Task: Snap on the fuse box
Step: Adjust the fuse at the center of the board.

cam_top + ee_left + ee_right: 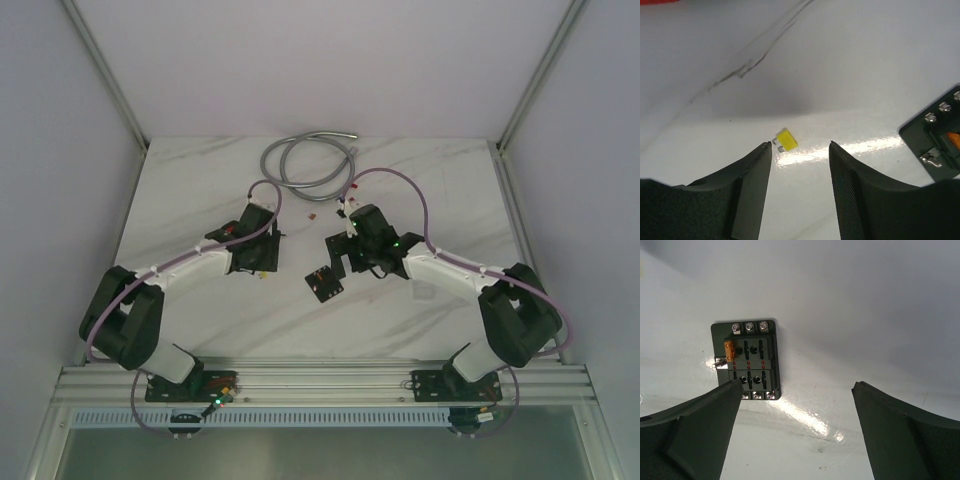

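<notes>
The fuse box point(323, 282) is a small black block lying flat on the white marble table, between the two arms. In the right wrist view the fuse box point(746, 360) shows rows of slots with one orange fuse point(730, 350) seated at its upper left. My right gripper point(797, 390) hangs open above the table just right of the box, with nothing between its fingers. My left gripper point(801, 150) is open and empty over bare table. A loose yellow fuse point(785, 140) lies just beyond its left fingertip. A corner of the fuse box point(940, 145) shows at the right edge.
A coiled grey cable point(305, 160) lies at the back of the table. Small loose fuses point(312, 213) lie near it, and more point(352, 188) sit by the right arm's cable. Enclosure walls stand on the left, right and back.
</notes>
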Available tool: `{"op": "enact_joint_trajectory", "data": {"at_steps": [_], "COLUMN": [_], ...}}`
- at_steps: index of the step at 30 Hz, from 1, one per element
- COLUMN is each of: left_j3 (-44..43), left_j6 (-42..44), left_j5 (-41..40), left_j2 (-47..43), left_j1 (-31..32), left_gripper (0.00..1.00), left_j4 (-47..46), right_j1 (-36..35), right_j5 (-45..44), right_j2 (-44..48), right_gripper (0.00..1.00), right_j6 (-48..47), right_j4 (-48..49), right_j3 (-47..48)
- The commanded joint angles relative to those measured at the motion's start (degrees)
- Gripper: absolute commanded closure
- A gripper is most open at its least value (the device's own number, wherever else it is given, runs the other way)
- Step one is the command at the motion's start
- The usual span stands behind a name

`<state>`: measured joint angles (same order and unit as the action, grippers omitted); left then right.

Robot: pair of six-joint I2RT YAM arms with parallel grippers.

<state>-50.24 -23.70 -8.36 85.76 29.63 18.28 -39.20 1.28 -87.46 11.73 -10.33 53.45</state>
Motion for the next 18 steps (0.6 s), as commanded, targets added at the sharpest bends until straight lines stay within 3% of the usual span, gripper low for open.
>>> {"op": "enact_joint_trajectory", "data": {"at_steps": [1, 6, 18], "left_j3": [-2.4, -3.8, -1.6], "left_j6": [11.1, 14.6, 9.8], "left_j5": [0.4, 0.3, 7.8], "left_j2": [3.4, 6.7, 10.2], "left_j1": [-0.3, -0.4, -1.0], "left_gripper": [0.42, 0.43, 0.43], "left_j4": [2.4, 2.5, 1.3], "right_j1": [0.3, 0.3, 0.3], "right_j5": [0.8, 0.8, 0.4], "right_j2": [2.0, 2.7, 2.9], "right_gripper": [0.00, 0.00, 0.00], "right_j6": [-0.5, -0.9, -0.8], "right_j4": [2.0, 2.1, 2.3], "right_j3": [-1.3, -1.7, -2.3]}}
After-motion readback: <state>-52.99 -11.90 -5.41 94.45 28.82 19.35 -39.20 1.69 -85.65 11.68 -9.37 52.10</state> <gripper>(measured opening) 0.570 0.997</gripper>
